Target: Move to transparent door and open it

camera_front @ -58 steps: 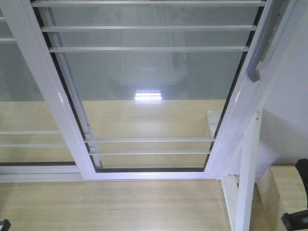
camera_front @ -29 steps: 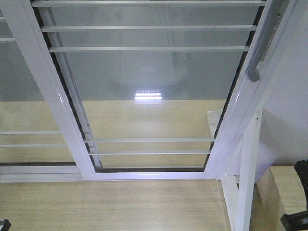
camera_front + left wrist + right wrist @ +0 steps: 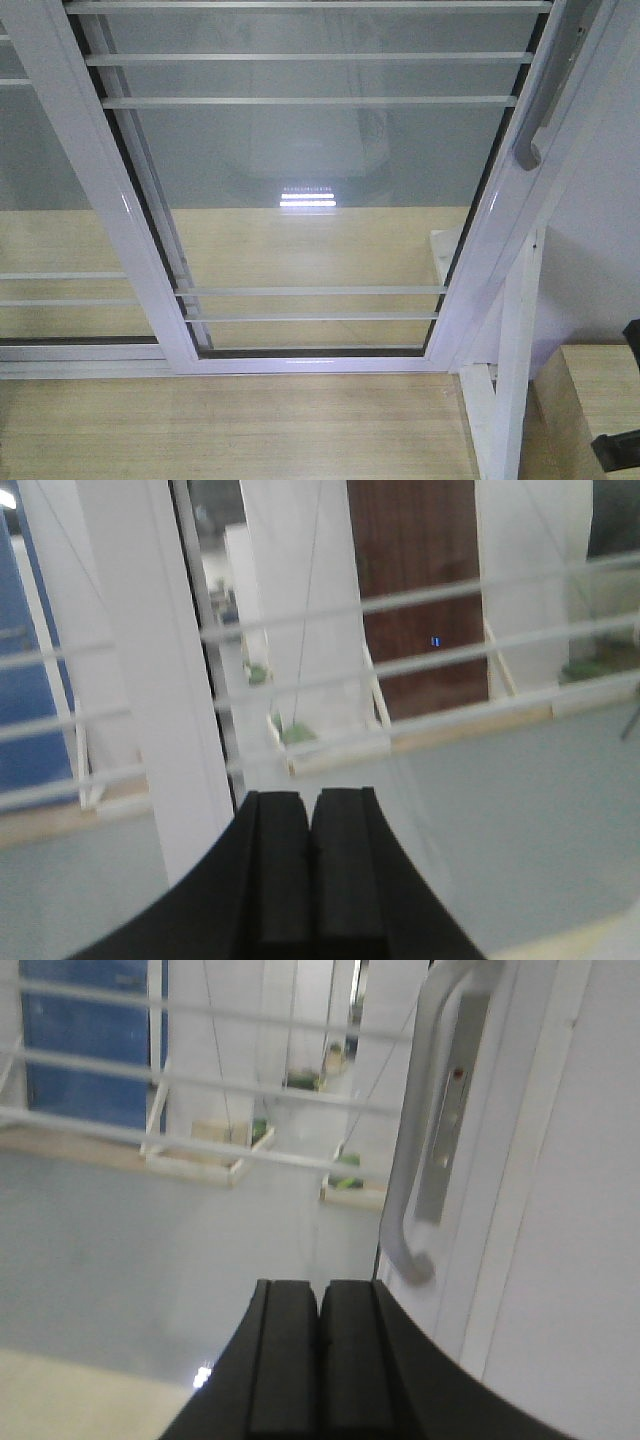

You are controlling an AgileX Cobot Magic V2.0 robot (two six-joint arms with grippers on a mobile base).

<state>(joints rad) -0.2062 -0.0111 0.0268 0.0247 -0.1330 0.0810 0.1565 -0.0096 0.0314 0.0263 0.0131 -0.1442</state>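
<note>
The transparent door (image 3: 310, 250) fills the front view: clear glass in a white frame, crossed by thin white bars. Its curved grey handle (image 3: 536, 110) runs along the right edge, and its bottom rail meets the pale wooden floor. In the right wrist view my right gripper (image 3: 320, 1288) is shut with nothing in it. It sits low and left of the handle (image 3: 405, 1180), apart from it. My left gripper (image 3: 310, 798) is also shut and empty, facing the door's glass and bars (image 3: 420, 660) beside a white frame upright (image 3: 150, 680).
A second white-framed glass panel (image 3: 50, 200) without a handle stands on the left, overlapping the door. A bare white post (image 3: 515, 360) rises at the right. A pale wooden box (image 3: 590, 400) sits beside it, with a black part of the right arm (image 3: 620, 447) over it.
The black arm parts at the right edge have slid further out of the front view. The dark bit at the bottom left corner has gone. The door has not moved.
</note>
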